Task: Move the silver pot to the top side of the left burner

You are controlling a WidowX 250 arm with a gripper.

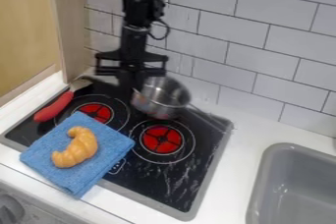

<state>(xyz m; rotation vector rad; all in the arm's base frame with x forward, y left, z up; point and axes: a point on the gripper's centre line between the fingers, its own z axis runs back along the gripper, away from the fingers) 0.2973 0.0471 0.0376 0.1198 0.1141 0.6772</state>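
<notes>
Gripper point(136, 83) is at left rim of silver pot point(159, 101); opening and grip cannot be told. Pot is between right burner point(161, 139) and tiled wall point(253, 51). Red-handled utensil point(55, 106) lies near left burner point(99, 112). Croissant point(77, 148) rests on blue cloth point(110, 144).

Place: kitchen corner
Cooking: black cooktop point(177, 179) with red burners point(172, 140)
Washing: grey sink point(259, 181) set in white worktop point(233, 169)
Backdrop: white brick-style tiles point(263, 46)
Side: wood-toned panel point(26, 21)
Front edge: round grey knob point(10, 208)
</notes>
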